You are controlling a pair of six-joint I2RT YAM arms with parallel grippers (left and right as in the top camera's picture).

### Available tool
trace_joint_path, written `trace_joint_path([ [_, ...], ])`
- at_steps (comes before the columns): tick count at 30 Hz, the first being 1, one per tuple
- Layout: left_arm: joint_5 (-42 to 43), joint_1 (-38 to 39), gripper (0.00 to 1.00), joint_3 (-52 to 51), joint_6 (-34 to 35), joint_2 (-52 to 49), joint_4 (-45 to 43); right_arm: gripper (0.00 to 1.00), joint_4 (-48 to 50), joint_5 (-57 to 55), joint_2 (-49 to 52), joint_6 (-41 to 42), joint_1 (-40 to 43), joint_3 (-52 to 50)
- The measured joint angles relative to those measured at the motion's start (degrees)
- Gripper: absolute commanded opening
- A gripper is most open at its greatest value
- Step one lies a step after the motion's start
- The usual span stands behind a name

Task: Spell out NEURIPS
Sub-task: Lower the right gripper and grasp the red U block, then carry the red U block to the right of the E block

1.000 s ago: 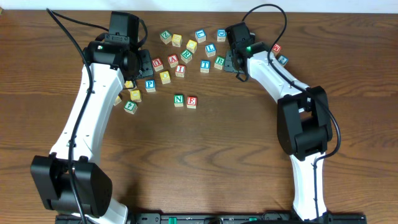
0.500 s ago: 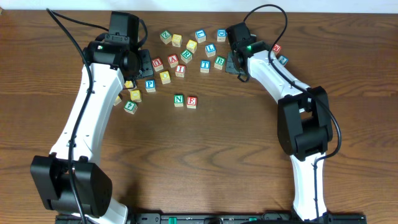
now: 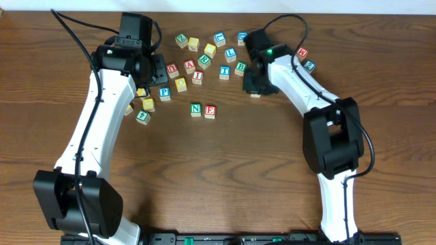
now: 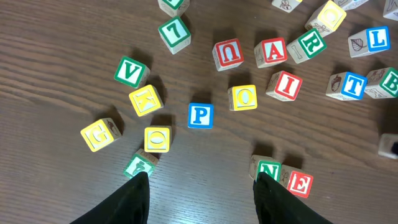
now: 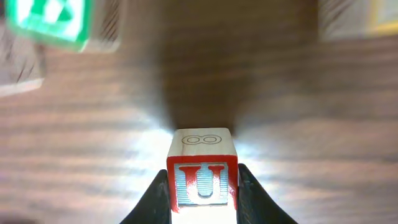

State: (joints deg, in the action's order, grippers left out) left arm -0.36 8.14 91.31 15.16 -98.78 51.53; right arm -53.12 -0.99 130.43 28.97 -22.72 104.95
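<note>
Left tool [image 4: 200,180] open, right tool [image 5: 202,190] clamped on red U cube [image 5: 202,155], arms outstretched

One wooden table [image 3: 225,177], two robot arms [image 3: 95,129], and just over twenty lettered cubes [image 3: 196,109], two marked red U [image 5: 202,183].

The red U cube [image 5: 202,183] is pinched between the two dark fingers of the right gripper [image 5: 202,194]. Its U faces the wrist camera, and its top is plain wood with a thin loop drawn on it. The green N cube [image 3: 196,109] and the red E cube [image 3: 210,110] lie flat, side by side but not touching, with N on the left. The blue P cube [image 3: 164,93] lies apart from them, farther back and to the left. The red I cube [image 3: 197,77] is near the green R cube [image 3: 204,62]. A yellow-topped cube [image 3: 210,50] sits just behind the R.
</note>
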Motion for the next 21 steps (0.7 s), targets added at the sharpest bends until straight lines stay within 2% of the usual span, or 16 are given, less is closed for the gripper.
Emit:
trace_joint_path([
  [21, 0.0, 0.0, 0.54, 0.0, 0.0, 0.0, -0.11, 0.22, -3.65, 4.33, -0.2, 0.0, -10.49, 0.02],
])
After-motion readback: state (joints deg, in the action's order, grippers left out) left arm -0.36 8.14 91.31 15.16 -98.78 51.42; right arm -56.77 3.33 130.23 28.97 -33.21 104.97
